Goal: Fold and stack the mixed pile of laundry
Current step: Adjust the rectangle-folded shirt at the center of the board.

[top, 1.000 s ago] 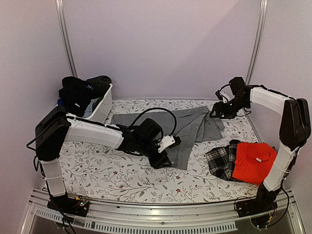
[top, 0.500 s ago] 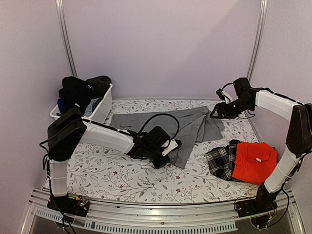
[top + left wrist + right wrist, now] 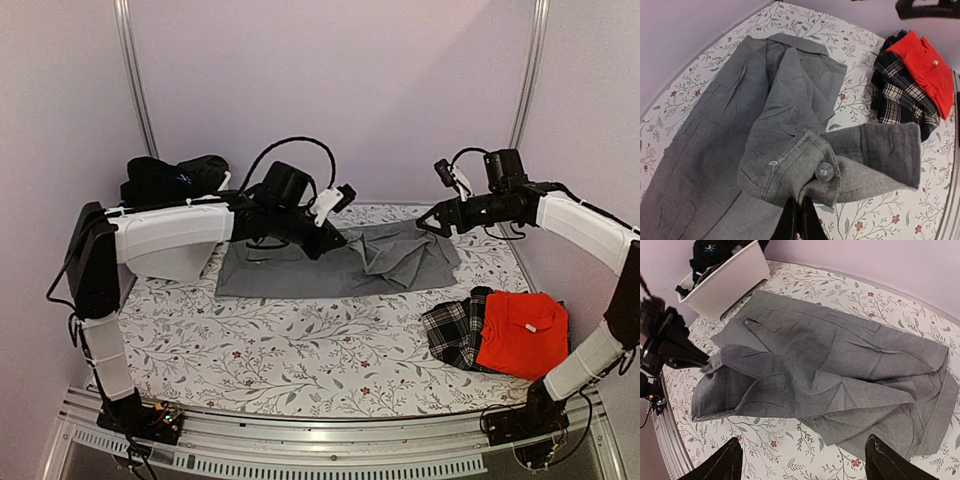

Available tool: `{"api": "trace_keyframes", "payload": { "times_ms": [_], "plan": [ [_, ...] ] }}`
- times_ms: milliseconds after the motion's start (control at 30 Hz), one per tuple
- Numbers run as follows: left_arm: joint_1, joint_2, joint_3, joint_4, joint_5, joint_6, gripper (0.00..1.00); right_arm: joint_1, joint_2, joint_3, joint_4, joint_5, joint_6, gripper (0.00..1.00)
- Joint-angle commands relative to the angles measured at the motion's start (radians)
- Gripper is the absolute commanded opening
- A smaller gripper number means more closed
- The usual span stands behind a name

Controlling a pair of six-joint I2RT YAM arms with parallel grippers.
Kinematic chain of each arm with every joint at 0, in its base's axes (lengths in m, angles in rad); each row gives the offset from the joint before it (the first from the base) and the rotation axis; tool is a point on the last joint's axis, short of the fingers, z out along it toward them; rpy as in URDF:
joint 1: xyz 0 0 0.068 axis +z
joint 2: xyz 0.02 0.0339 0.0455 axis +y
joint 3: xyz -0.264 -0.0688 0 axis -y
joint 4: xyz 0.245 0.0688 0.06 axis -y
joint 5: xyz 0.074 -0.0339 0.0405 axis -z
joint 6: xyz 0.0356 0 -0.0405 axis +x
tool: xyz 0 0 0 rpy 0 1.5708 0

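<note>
Top external view: the grey shirt (image 3: 340,265) lies spread across the far middle of the floral counter (image 3: 300,350), flat on its nine o'clock side and rumpled toward three o'clock. The left arm reaches from its base at seven o'clock up and across to the shirt's far edge. There the left gripper (image 3: 322,240) points down into the cloth. The right arm bends in from three o'clock, and the right gripper (image 3: 432,222) hangs just off the shirt's far right corner. At four o'clock the red shirt (image 3: 520,332) rests folded, overlapping the plaid cloth (image 3: 452,330). At ten o'clock a black garment (image 3: 165,180) heaps above the white tub (image 3: 185,262), which the arm partly hides.

Left wrist view: the left gripper (image 3: 799,220) is clenched on the shirt's cuff (image 3: 805,172) at six o'clock, its tips pressed together just below the button (image 3: 824,171). The sleeve is drawn over the shirt body, with the collar at twelve o'clock. The red shirt (image 3: 922,60) and plaid cloth (image 3: 900,95) lie at two o'clock.

Right wrist view: the right gripper (image 3: 802,465) is released, and its fingers (image 3: 725,465) stand wide apart above the counter, grasping nothing. The shirt (image 3: 835,370) fills the centre. At nine o'clock the left gripper (image 3: 687,359) holds the sleeve end. The tub (image 3: 725,282) sits at eleven o'clock.
</note>
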Motion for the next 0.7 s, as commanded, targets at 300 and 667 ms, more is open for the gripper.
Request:
{"api": "trace_keyframes", "payload": {
  "times_ms": [300,667],
  "plan": [
    [0.137,0.077,0.334,-0.202,0.365,-0.176,0.00,0.201,-0.191,-0.066,0.198,-0.024,-0.199,0.91],
    [0.160,0.105,0.413,-0.213,0.403,-0.299,0.00,0.390,-0.098,0.017,0.181,0.279,-0.273,0.91]
  ]
}}
